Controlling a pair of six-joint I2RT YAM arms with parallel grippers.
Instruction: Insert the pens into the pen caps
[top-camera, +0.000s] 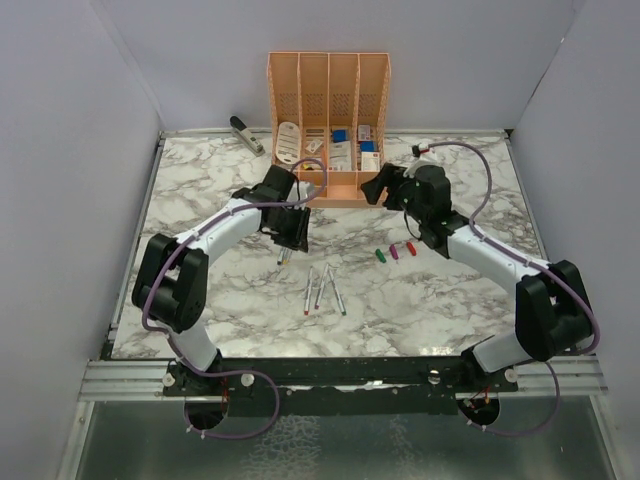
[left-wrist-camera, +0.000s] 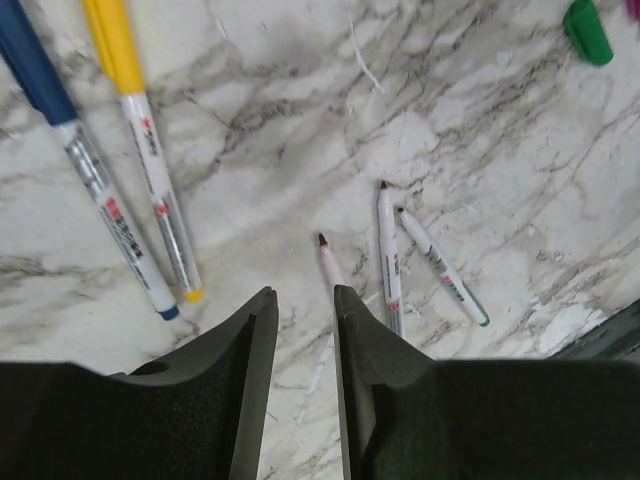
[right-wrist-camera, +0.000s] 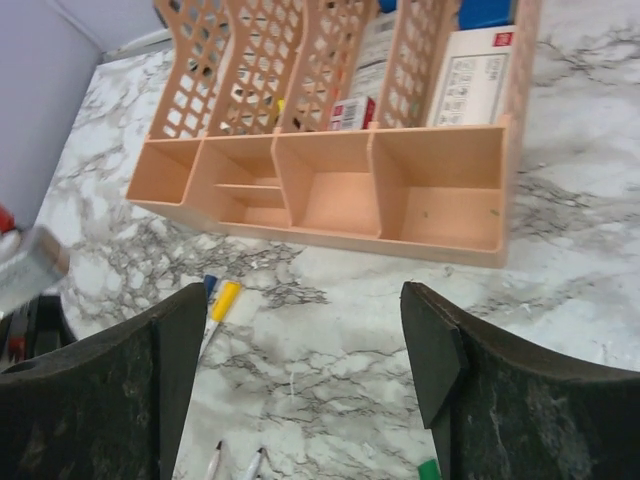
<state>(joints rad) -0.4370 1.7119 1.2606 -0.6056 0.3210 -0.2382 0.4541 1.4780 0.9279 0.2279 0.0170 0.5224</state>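
My left gripper (left-wrist-camera: 305, 300) fingers stand narrowly apart, gripping nothing; my right gripper (right-wrist-camera: 305, 298) fingers spread wide. Barrel print on the pens (left-wrist-camera: 390, 262) at the centre of the bench (top-camera: 450, 300) is too small to read.

White marble-patterned tabletop (top-camera: 200, 180) veined in grey, enclosed at the back and both sides by plain pale grey walls (top-camera: 330, 30), an aluminium rail (top-camera: 120, 378) fixed along its near edge, a dimpled metal sheet (top-camera: 340, 445) laid below, everything evenly lit, soft shadows cast
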